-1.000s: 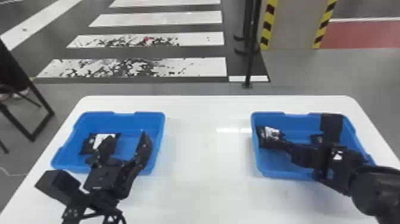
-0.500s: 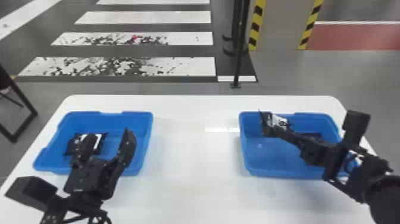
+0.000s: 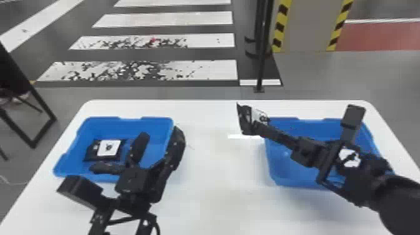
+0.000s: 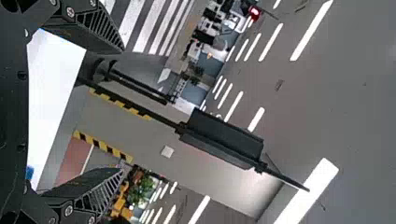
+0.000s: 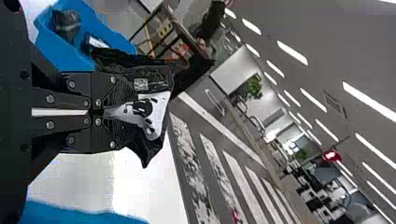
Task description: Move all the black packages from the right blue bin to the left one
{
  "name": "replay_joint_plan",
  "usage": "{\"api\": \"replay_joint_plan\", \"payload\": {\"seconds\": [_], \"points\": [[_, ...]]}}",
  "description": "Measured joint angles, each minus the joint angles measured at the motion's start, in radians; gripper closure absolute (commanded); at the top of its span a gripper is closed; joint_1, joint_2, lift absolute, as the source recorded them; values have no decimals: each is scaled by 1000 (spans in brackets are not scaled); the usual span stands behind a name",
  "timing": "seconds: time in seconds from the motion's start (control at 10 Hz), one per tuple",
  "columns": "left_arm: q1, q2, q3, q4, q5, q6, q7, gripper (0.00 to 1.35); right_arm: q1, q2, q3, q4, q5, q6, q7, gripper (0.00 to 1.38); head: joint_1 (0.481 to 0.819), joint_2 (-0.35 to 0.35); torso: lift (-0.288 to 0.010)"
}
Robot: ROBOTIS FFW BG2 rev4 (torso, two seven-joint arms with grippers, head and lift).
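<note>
White table (image 3: 215, 175) — crosswalk-striped floor (image 3: 200, 70) beyond — black post (image 3: 261, 62).

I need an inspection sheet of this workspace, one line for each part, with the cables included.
Surface: white table, bright reflection beside the right blue bin.
Job's things: white-labelled black package in the left blue bin; held package above the table.
Clutter: nothing seen.
Grippers: left gripper open; right gripper shut on the held package.
Cables: thin pale line on the floor, perhaps a cable.
Surroundings: crosswalk stripes, black pole.
</note>
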Motion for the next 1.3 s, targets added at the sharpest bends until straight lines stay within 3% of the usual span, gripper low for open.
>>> {"api": "replay_joint_plan", "payload": {"seconds": [0.5,1.2,1.3], "points": [[-32,19,-64,-3,20,69,-16,147,-68,-12,212,34,-96,0,-1,1205,695,167,-140],[-31,16,-47,-3,-17,102,-17,147,-76,-19,304,17,-175,0,0,1205,695,222,-140],[-29,15,-42,-3,-18,105,-17,228,-77,-20,317,13,-184,0,0,1205,695,235,-140]]}}
